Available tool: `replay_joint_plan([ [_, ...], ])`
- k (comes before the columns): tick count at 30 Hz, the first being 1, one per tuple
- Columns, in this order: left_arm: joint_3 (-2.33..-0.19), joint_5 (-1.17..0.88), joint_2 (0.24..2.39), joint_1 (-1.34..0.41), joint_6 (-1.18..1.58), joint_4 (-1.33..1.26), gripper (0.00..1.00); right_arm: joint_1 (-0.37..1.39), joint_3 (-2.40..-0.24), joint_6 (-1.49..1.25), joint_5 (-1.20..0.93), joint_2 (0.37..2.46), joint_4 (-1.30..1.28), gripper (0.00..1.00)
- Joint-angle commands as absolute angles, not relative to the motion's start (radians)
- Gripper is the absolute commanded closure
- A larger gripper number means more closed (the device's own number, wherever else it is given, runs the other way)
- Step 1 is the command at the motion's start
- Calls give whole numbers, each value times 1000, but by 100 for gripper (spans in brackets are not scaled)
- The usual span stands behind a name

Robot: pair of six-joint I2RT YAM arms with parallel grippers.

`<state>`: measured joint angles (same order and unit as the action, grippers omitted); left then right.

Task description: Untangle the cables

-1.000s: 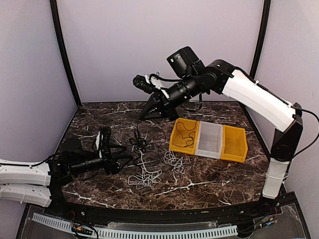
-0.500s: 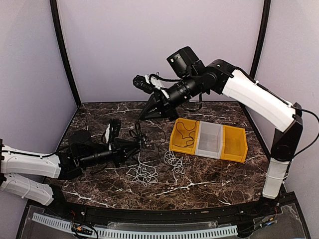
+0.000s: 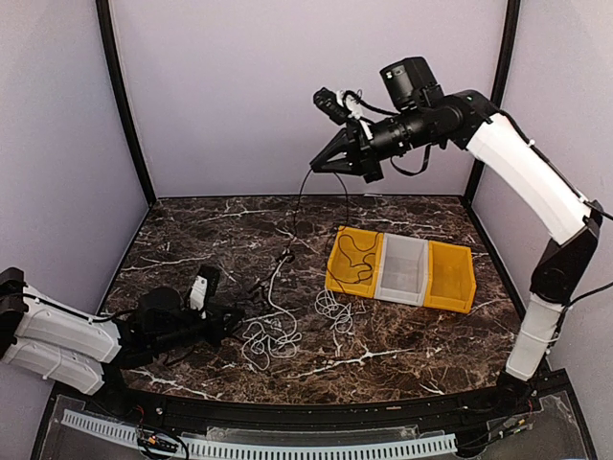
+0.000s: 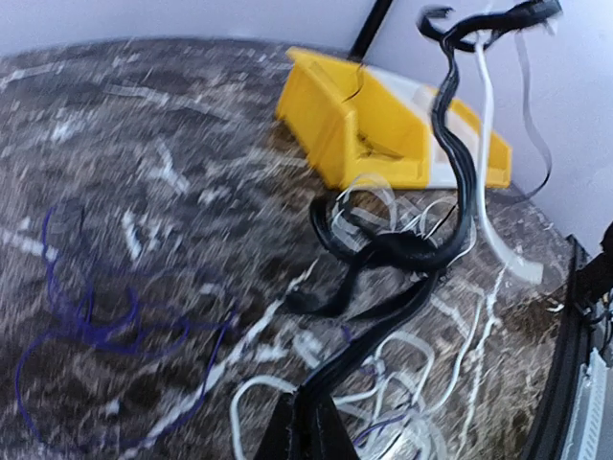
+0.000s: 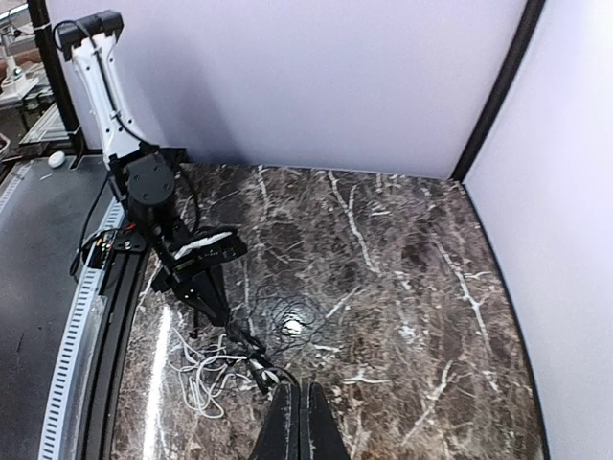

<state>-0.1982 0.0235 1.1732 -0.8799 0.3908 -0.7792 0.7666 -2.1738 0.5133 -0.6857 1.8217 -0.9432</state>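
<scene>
A black cable (image 3: 293, 216) runs taut from the tangle on the table up to my right gripper (image 3: 319, 163), which is raised high at the back and shut on it. Low at the near left, my left gripper (image 3: 239, 310) is shut on the same black cable (image 4: 436, 182); in the left wrist view its closed fingers (image 4: 287, 436) pinch the strand. A white cable (image 4: 484, 125) rises alongside the black one. White cable loops (image 3: 273, 335) lie below, with another white coil (image 3: 335, 309) beside them. My right gripper (image 5: 302, 422) shows closed above the tangle (image 5: 251, 356).
A row of bins stands at the right: a yellow bin (image 3: 332, 276) with a thin black cord inside, a clear one (image 3: 402, 287) and another yellow one (image 3: 450, 299). A thin dark cord loop (image 4: 86, 326) lies on the marble to the left. Walls close off the back and sides.
My left gripper reached into the tangle, shut on the black cable and moved down. My right arm rose and swung right, pulling the black cable up.
</scene>
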Motion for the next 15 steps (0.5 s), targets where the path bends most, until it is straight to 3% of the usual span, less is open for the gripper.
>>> replay_joint_plan([
  [1, -117, 145, 1184, -874, 528, -737, 100, 722, -2213, 502, -732, 1709, -906, 100],
  [8, -146, 181, 1229, -875, 531, -694, 100, 696, -2202, 506, -675, 1686, -845, 100],
  [15, -141, 173, 1237, -875, 550, -680, 100, 657, -2243, 591, -443, 1669, -654, 100],
])
